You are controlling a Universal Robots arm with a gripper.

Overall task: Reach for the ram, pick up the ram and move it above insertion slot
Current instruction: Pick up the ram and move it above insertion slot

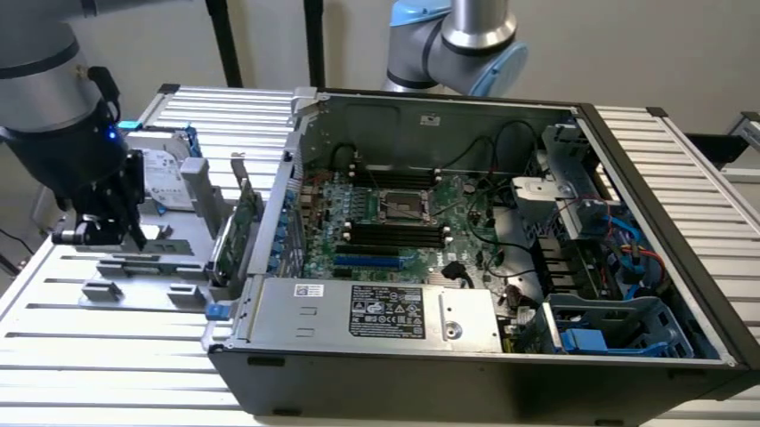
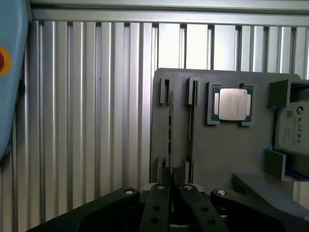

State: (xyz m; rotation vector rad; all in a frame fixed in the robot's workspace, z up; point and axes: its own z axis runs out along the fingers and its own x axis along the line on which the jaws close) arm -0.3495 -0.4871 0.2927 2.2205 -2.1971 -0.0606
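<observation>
Gripper (image 1: 133,238): seen low over the grey parts holder (image 1: 142,267) at the exterior view's left; in the wrist view its fingers (image 2: 159,203) are pressed almost together.
Grip: the ram (image 2: 170,121) runs edge-on straight into the narrow gap of the gripper (image 2: 172,193), so it is judged to be pinched, though the contact itself is hidden by the fingers.
Ram position: held in the gripper, clear above the narrow grooves of the grey parts holder (image 2: 217,154); a short green strip (image 1: 164,244) is seen just beside the fingertips.
Neighbours: a processor chip (image 2: 233,104) is set in the recess beside the grooves; the hard drive (image 1: 160,173) lies behind the gripper.
Insertion slot: the black memory slots (image 1: 392,233) on the board inside the open computer case (image 1: 475,356), well apart from the gripper.
Done: the reach is judged complete, and the grasp probably made.
Left: the ram has not been carried above the slot.
</observation>
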